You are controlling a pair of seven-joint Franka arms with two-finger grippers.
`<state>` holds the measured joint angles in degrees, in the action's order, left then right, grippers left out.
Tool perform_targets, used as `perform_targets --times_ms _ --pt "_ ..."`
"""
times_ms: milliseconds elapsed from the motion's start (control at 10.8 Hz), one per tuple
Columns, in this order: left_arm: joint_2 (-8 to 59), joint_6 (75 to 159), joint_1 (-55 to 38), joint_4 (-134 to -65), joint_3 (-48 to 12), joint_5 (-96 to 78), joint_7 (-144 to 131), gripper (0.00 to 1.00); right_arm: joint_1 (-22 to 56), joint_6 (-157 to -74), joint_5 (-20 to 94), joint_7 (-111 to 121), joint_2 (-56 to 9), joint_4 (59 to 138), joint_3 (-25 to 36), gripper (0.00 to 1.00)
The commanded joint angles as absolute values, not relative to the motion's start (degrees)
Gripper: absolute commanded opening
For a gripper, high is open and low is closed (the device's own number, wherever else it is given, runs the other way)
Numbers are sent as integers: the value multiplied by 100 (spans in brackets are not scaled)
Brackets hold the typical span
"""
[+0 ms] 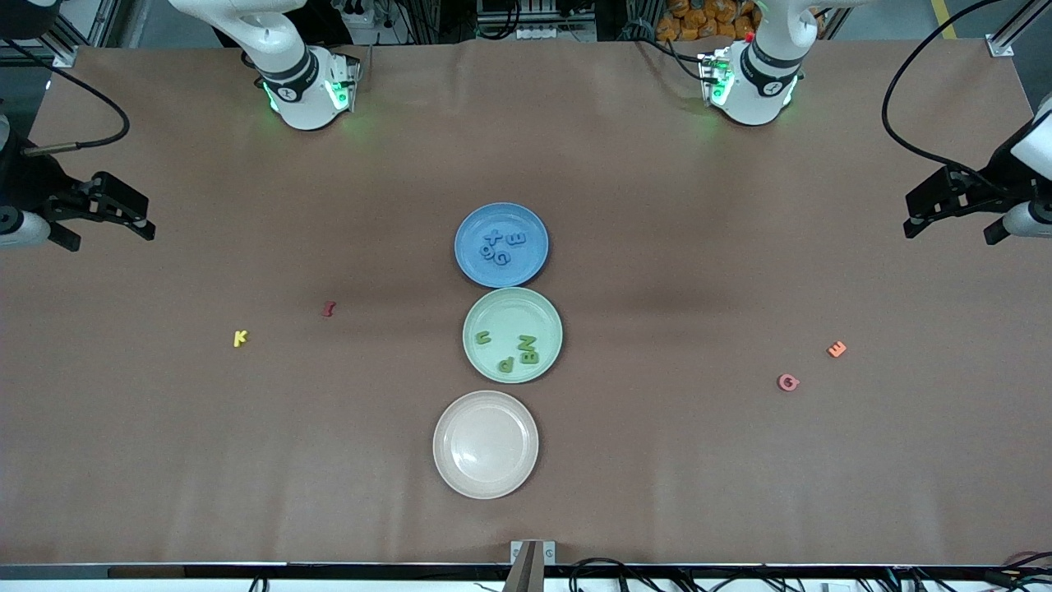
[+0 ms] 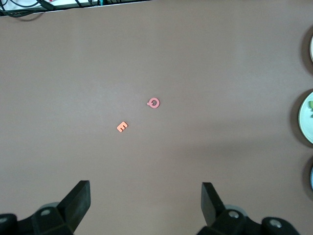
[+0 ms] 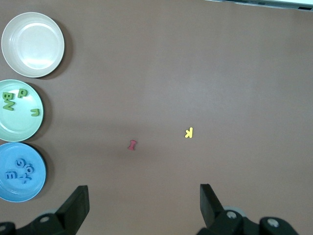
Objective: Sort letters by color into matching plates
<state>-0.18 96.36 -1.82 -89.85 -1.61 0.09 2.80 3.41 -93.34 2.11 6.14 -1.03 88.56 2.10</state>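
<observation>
Cream-beige plate [image 1: 486, 445] empty; we judge the loose pink letter [image 1: 788, 382] light, stiff, pinchable across its sides; left hand [image 1: 945, 210] and right hand [image 1: 111, 215] gape, idle.

Three plates in a line at frame centre, stray letters either side

Blue plate [image 1: 501, 245] holds four blue letters [image 1: 501, 247]; pale green plate [image 1: 512, 335] four green letters [image 1: 511, 350]; cream plate [image 1: 486, 444] bare; yellow K [image 1: 240, 338], dark red letter [image 1: 329, 309], pink letter [image 1: 788, 382], orange E [image 1: 837, 349] lie loose.

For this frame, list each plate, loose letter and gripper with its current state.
Blue plate: holds four blue letters.
Green plate: holds four green letters.
Cream plate: empty.
Yellow letter, dark red letter, pink letter, orange letter: loose on the table.
Left gripper: open, waiting.
Right gripper: open, waiting.
</observation>
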Motion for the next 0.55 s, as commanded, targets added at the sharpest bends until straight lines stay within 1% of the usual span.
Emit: perform_targets --times_ms 0,462 --pt "9 9633 -176 -8895 -167 97 387 100 369 -9352 211 677 70 9044 229 100" --pt "0 9572 -176 -8938 -176 79 369 100 369 -9352 211 677 62 9053 229 100"
